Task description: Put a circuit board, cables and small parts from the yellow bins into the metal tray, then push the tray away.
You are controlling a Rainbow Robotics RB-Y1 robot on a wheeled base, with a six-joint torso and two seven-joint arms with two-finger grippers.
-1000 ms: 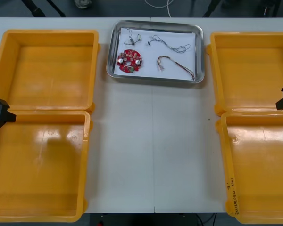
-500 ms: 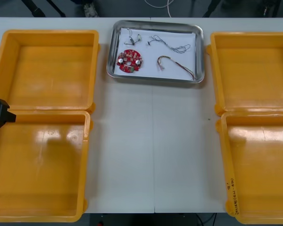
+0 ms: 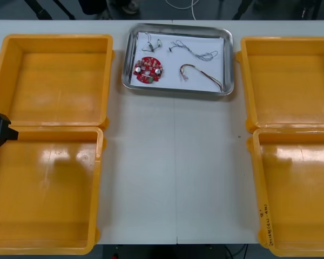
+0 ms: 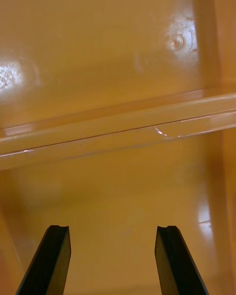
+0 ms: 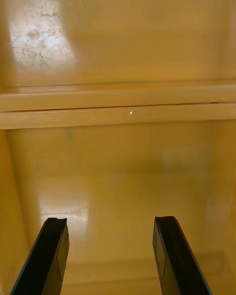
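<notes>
A light table [image 3: 173, 178] meets dark floor [image 3: 270, 8] beyond its far edge.

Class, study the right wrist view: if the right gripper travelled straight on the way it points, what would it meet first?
Probably the bare floor of the yellow plastic bin ahead of the open right gripper, before the adjoining bin rims; depth is unclear.
</notes>
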